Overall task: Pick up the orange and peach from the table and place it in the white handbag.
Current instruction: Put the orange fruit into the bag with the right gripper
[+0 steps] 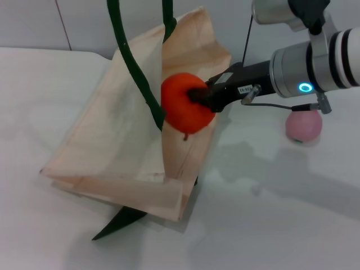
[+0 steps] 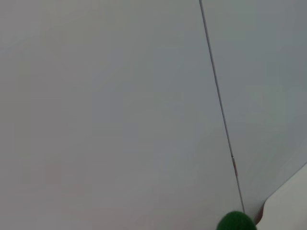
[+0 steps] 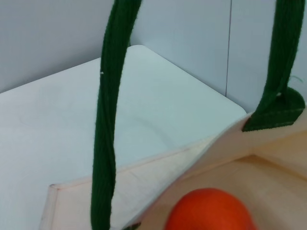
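Right gripper [image 1: 198, 97] reaches in from the right and is closed on the orange [image 1: 184, 104], holding it in the air at the mouth of the bag [image 1: 118, 140]. The dark fingers clamp the fruit on its right side; the small stem points down.

Step in hand, as judged: first fruit is in transit to the bag, release not yet made. The orange hangs just above the bag's right wall, at the open edge, with the near handle [image 1: 135, 67] drawn upward just to its left. In the right wrist view the orange [image 3: 211, 211] sits over the bag's pale inner fabric [image 3: 268, 182], between the two green handles [image 3: 108, 120].

Left gripper is not visible in any view. The handles run up out of the head view, so something holds the bag open from above; by inference that is the left arm, unconfirmed. A green patch, likely handle, shows at the edge of the left wrist view.

Next move, as judged: carry the orange further left and down past the rim, clear of the handle, then open the fingers. Risk: fruit drops on the rim and rolls out.

Peach [image 1: 304, 126] rests on the table [image 1: 281, 214], well right of the bag, beneath the right arm, untouched.
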Controlling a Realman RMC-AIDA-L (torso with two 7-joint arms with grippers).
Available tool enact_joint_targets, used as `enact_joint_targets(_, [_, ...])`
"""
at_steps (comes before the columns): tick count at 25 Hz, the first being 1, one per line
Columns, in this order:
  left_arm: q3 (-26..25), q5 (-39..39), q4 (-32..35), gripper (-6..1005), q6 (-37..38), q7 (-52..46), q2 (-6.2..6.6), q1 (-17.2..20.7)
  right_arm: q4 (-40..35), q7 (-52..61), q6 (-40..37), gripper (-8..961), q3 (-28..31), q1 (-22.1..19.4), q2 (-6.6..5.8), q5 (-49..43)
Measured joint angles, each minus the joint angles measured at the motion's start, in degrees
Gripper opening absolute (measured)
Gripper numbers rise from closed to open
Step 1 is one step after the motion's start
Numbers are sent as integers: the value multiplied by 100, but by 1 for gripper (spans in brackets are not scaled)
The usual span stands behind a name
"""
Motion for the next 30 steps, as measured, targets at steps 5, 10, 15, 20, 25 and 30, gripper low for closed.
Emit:
enact_joint_targets(5, [32, -11, 5, 120, 20, -22, 1, -23, 28, -29, -117, 80, -52, 51, 1, 58])
enact_joint_targets(10, [33, -23, 8, 120, 20, -27, 1, -51, 45, -74, -257, 89, -185, 146, 0, 229])
enact_joint_targets(15, [33, -48, 8, 120, 21, -35, -3, -83, 84, -89, -441, 99, -370, 218, 7, 284])
enact_joint_targets(20, [34, -51, 8, 120, 11, -49, -6, -135, 227, -113, -773, 108, -637, 349, 3, 437])
enact_joint_targets(25, [45, -62, 8, 120, -7, -81, -8, -192, 577, -182, -1009, 118, -727, 531, 4, 453])
enact_joint_targets(30, [124, -66, 9, 120, 4, -97, -9, -204, 784, -256, -1176, 127, -733, 582, -4, 443])
